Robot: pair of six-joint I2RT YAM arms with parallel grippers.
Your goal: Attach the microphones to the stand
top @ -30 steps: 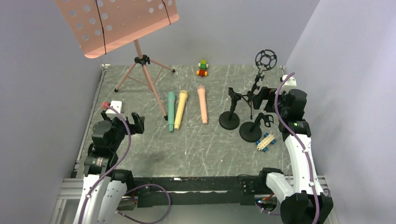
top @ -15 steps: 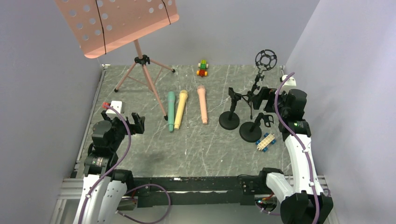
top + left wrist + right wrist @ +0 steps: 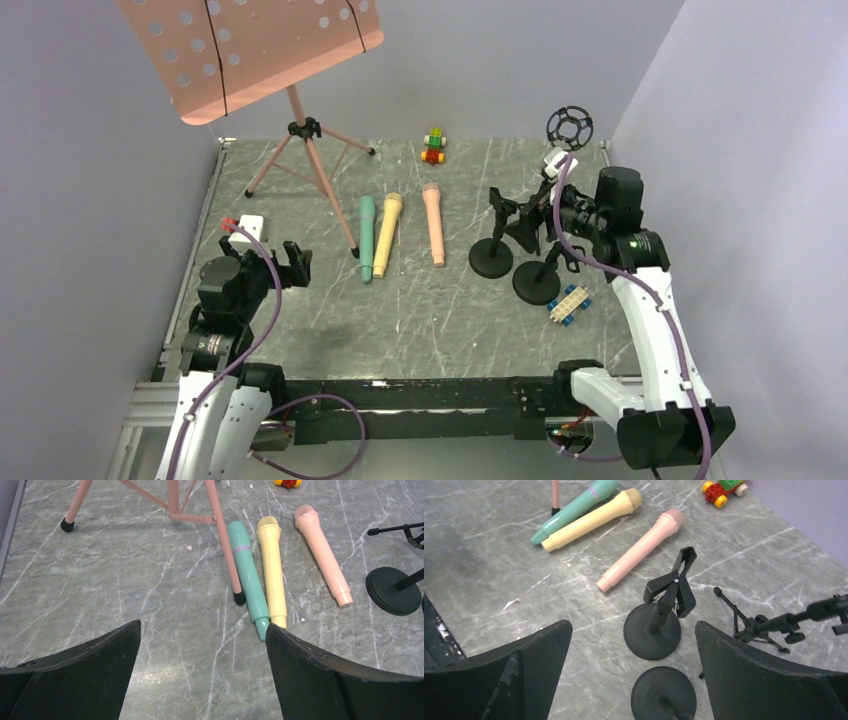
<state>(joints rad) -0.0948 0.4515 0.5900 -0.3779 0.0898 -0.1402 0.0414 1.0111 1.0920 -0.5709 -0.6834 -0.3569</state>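
Jaws on both arms stand wide apart and hold nothing. The left jaws hang well above the near left of the tabletop point(image 3: 420, 330), and the right jaws hover above the black stands at the right. A pink music stand point(image 3: 303, 130) straddles the far left. The clip stand point(image 3: 659, 630), round-based, sits nearest the microphones. A second base point(image 3: 664, 694) is just beside it, and a ring mount point(image 3: 568, 125) rises behind.

All three microphones lie flat in the middle. The teal microphone point(image 3: 248, 585) rests against a tripod foot and touches the yellow microphone point(image 3: 272, 570). The pink microphone point(image 3: 322, 555) lies apart, closest to the clip. A far toy car point(image 3: 433, 146) and a near toy car point(image 3: 568, 303) sit clear of them.

The pink one looks the best first pick. Close across the middle of its body, lift it level, then feed the narrow tail into the clip, probably with the other arm steadying the base.

From above, the right jaws merge with the black stands. How wide the clip gapes is unclear, the second base's holder is cut off, and the ring mount's foot is hard to make out.
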